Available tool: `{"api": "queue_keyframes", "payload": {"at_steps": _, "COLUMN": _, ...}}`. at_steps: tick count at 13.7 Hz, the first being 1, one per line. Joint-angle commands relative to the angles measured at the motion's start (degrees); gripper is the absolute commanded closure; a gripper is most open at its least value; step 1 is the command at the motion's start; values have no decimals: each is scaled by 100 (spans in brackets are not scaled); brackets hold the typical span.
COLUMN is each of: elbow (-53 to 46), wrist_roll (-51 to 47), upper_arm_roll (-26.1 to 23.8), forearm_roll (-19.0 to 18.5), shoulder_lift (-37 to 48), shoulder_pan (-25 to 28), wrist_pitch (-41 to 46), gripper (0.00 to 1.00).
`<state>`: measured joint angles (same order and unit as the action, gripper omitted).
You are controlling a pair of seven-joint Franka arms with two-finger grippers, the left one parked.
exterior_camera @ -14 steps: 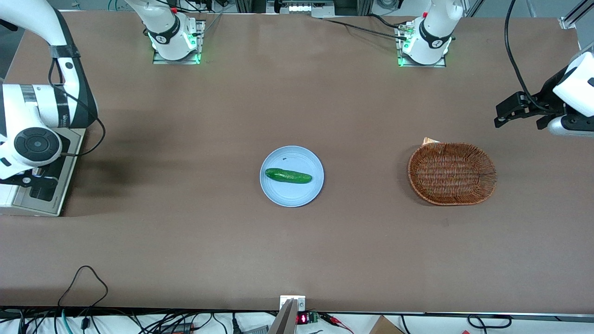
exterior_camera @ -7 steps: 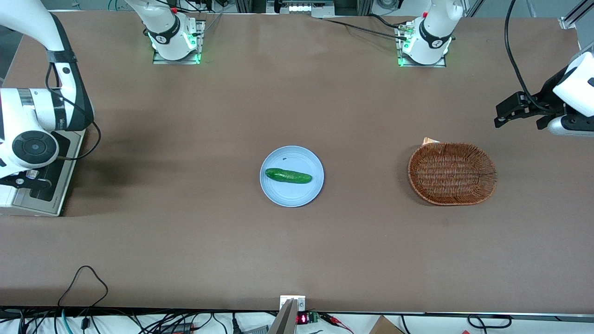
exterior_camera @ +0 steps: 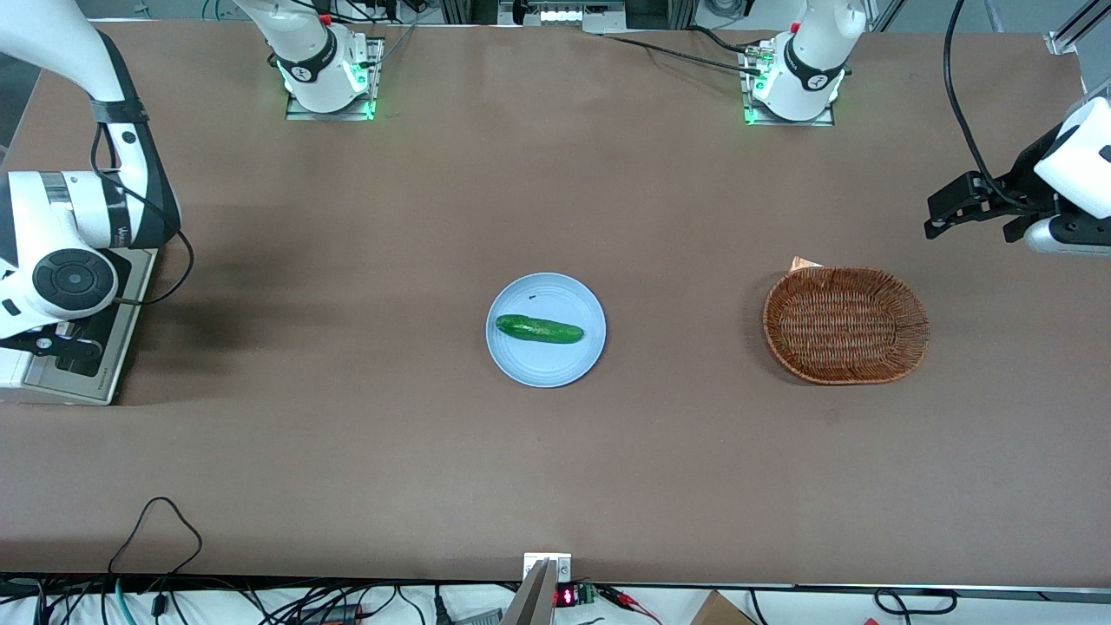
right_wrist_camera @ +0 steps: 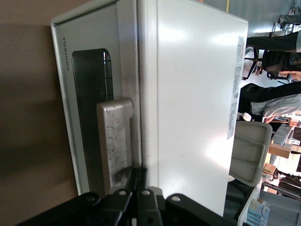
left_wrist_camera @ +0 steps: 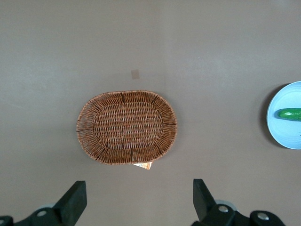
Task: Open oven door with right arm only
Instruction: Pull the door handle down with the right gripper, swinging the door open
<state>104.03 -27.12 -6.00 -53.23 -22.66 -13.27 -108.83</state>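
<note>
End effector at the oven door's handle

The end effector [right_wrist_camera: 136, 186] sat at one end of the handle [right_wrist_camera: 115, 136], which ran lengthwise away from it along the oven door [right_wrist_camera: 89, 113]; its grip state could not be told.

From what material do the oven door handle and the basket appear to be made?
The oven door handle looks like brushed, scuffed metal: pale silver with speckles. The basket seems woven wicker, matte brown strands. The right arm's hand sits at the handle's end.
</note>
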Motion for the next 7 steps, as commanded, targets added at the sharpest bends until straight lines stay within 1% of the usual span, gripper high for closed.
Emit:
{"api": "queue_keyframes", "payload": {"at_steps": 1, "elbow": -32, "wrist_roll": -294, "upper_arm_roll": -15, "forearm_roll": -74, "shoulder_lift": -160, "shoulder_pan": -18, "wrist_pitch": -225, "gripper": 100}}
{"api": "queue_keyframes", "payload": {"at_steps": 7, "elbow": -24, "wrist_roll": -435, "upper_arm_roll": -24, "forearm_roll": -21, "shoulder_lift": -239, "shoulder_pan": 0, "wrist_pitch": -305, "gripper": 100}}
